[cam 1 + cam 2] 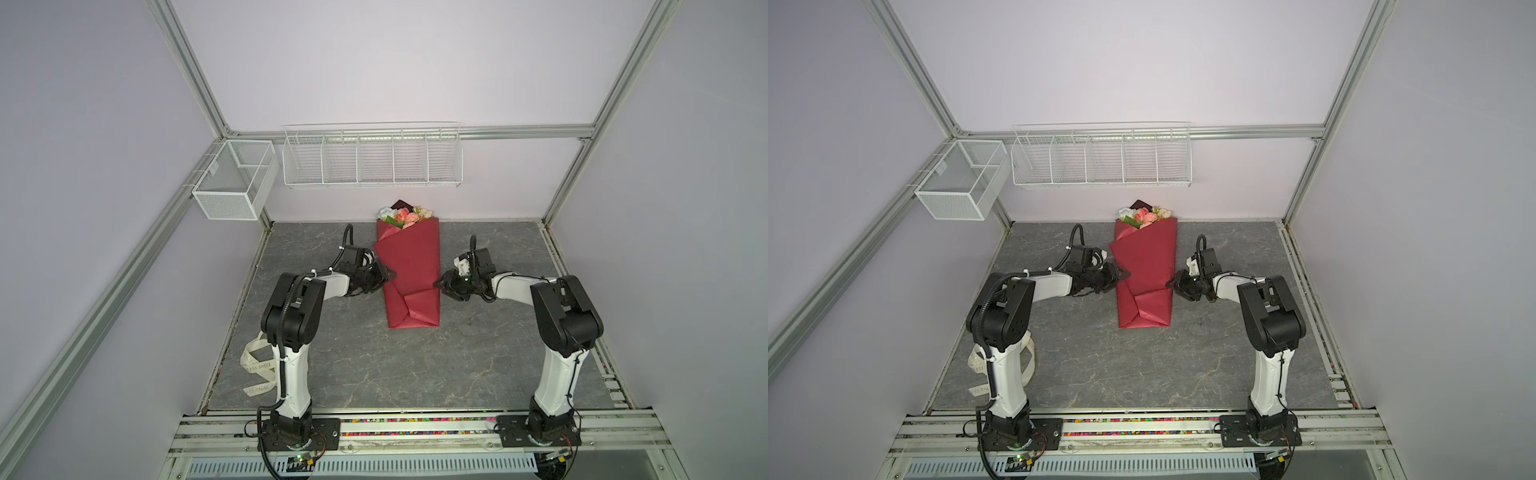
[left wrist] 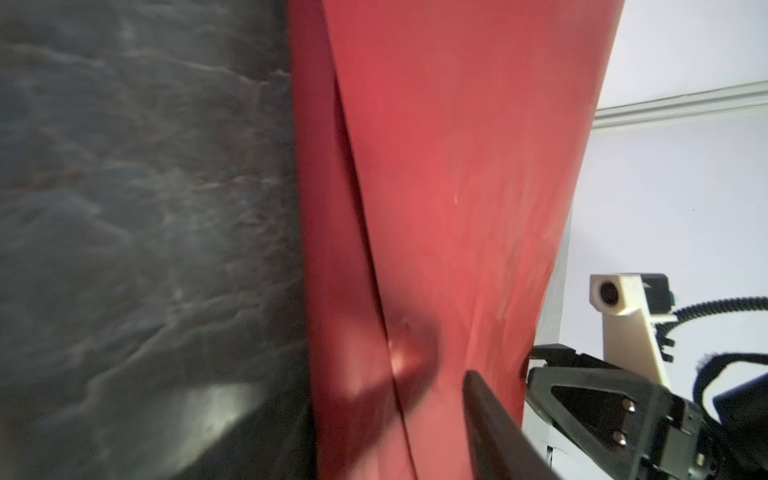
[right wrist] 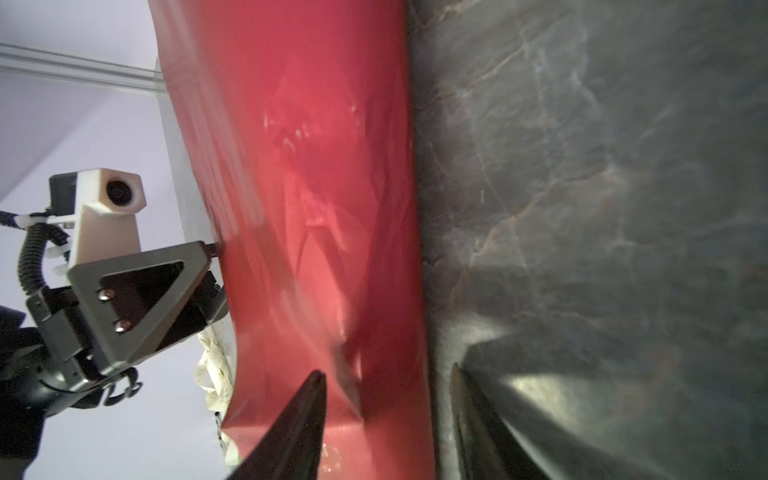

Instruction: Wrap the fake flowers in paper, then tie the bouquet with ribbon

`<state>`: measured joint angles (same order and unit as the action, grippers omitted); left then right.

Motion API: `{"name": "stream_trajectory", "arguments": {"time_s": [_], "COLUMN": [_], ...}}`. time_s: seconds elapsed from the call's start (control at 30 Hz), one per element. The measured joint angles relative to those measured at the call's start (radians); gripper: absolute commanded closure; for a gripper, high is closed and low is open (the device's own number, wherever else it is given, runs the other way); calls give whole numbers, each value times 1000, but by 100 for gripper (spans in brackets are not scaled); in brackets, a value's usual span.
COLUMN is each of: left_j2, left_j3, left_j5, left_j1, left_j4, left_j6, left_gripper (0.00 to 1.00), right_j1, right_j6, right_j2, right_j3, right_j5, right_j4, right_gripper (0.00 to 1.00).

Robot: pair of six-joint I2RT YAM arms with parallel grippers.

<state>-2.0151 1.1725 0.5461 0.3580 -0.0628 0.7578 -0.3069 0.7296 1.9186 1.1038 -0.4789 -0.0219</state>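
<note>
The bouquet of fake flowers [image 1: 409,266] [image 1: 1146,266] lies lengthwise mid-table, wrapped in dark-red paper. Pink, peach and cream blooms [image 1: 405,216] show at its far end. My left gripper [image 1: 388,274] [image 1: 1123,274] sits at the wrap's left edge and my right gripper [image 1: 438,284] [image 1: 1170,284] at its right edge. In the left wrist view the left gripper [image 2: 374,395] is open, its jaws straddling the red paper [image 2: 457,166]. The right wrist view has the right gripper [image 3: 386,372] open too, with the paper's edge [image 3: 332,166] between the spread fingers.
A cream printed ribbon [image 1: 257,365] [image 1: 1030,357] lies loose at the near left, partly behind the left arm. A white wire rack [image 1: 372,158] and a mesh basket [image 1: 232,178] hang on the back frame. The grey marbled tabletop [image 1: 415,365] stretches in front of the bouquet.
</note>
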Motion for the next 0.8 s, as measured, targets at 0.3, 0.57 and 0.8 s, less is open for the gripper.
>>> {"name": "stream_trajectory", "arguments": {"time_s": [0.3,0.57,0.8], "left_j2": [372,712,882], "left_j3": [-213,-367,-477], "left_j5": [-135,-412,-657], "left_j1": [-5,-120,-302], "left_j4": [147,421,608], "left_j6": [-68,-77,-37], "left_gripper": [27,34,30], "right_j1": [0,-96,-240], "right_j6": [-97,-178,-242], "right_j2": [-420,-771,-869], "right_j3": [-130,-243,-253], "right_j5": [77,193,332], "right_j4": [-146,-227,-296], "right_gripper": [37,37,37]}}
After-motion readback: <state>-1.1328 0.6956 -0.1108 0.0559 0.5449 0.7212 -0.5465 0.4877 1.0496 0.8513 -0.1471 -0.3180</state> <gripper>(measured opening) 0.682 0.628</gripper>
